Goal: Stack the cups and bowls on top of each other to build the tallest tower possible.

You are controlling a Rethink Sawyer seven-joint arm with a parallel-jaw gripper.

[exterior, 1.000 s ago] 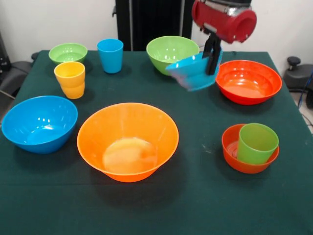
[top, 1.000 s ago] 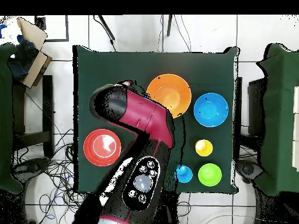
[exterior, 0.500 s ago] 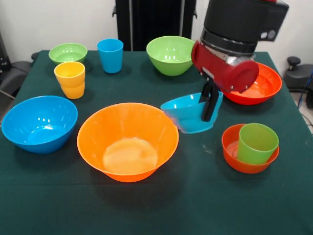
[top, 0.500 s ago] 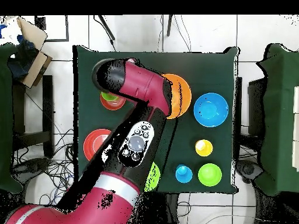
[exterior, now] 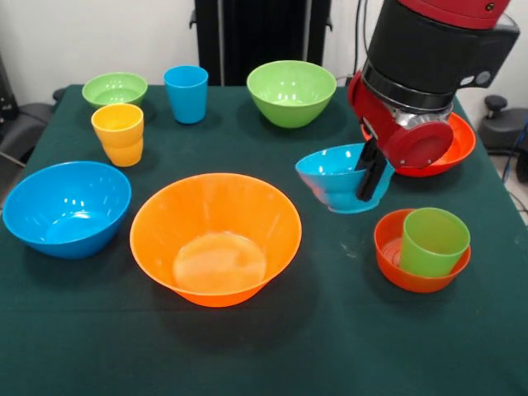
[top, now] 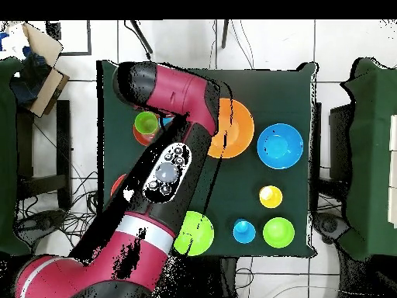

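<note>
Now tool [exterior: 373, 176] clamped on small blue bowl [exterior: 337, 176]

Bright, even indoor light falls from above; glossy bowls [exterior: 215, 239] show pale glare, casting soft shadows on the desk [exterior: 330, 330].

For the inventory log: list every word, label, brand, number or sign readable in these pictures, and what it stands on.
None readable. The glossy plastic bowls and cups, such as the large orange bowl and the blue cup, are plain. The red and black arm and the dark green tablecloth show no lettering.
</note>
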